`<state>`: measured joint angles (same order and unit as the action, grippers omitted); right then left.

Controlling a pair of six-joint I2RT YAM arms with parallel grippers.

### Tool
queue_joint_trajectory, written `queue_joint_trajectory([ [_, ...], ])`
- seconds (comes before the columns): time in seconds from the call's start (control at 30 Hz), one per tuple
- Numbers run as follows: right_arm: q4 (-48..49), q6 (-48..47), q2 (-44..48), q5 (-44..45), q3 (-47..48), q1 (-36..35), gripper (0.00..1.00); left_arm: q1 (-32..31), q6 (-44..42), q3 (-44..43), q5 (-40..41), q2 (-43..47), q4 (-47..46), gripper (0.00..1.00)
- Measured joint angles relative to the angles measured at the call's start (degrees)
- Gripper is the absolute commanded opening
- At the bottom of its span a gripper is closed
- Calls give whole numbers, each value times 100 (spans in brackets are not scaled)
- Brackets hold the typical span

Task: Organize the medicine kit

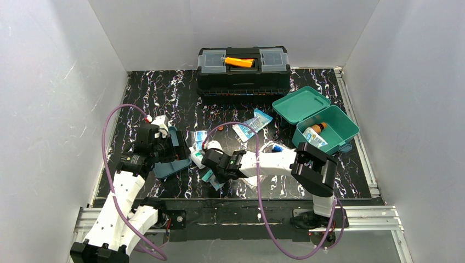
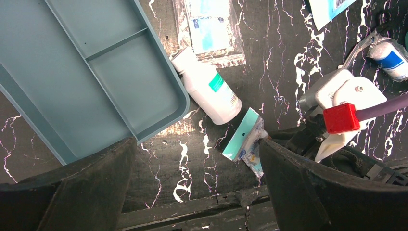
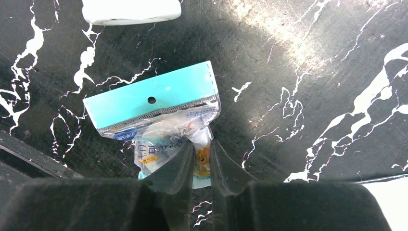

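My right gripper point(image 3: 202, 161) is clenched on a small clear plastic packet point(image 3: 159, 103) with a teal card header. Its 2 fingers pinch the packet's lower end. The header end lies flat on the black, white-veined table point(image 3: 312, 72).

My left gripper point(image 2: 196, 144) is released. Its 2 fingers stand wide apart above the table and hold nothing. It hangs just beside the near corner of a dark teal divided plastic tray point(image 2: 96, 72), which lies on the left side of the table.

A white plastic bottle point(image 2: 209, 89) with a green label lies on its side between the tray and the packet, close to the tray's edge. Flat clear sachets lie just beyond the bottle.

The medicine kit point(image 1: 334, 123), a small teal-green rectangular plastic box with rounded corners, sits at the right rear of the table, well apart from both grippers. Its hinged lid is open and tilted back. Inside are an orange-capped item and a printed packet.

A larger black plastic toolbox point(image 1: 244, 79) with an orange tool lying on top stands shut at the rear centre, near the kit's lid.
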<state>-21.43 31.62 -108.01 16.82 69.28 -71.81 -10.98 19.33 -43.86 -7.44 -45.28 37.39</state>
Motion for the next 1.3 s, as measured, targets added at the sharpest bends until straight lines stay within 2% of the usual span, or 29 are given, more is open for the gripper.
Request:
queue_joint_trajectory([
  [0.23,-87,243,116,221,-59,-83,1,0,0,0,2,0,0,99],
  [0.5,-1541,466,404,435,4,-87,1,0,0,0,20,-2,0,99],
  [0.7,-2337,560,1211,546,4,229,1,0,0,0,22,-20,0,100],
  [1.03,-2935,590,3134,667,-13,1635,1,0,-2,0,22,-50,0,100],
  [1.3,-3259,258,4103,748,-50,3613,1,0,0,0,22,-68,0,100],
])
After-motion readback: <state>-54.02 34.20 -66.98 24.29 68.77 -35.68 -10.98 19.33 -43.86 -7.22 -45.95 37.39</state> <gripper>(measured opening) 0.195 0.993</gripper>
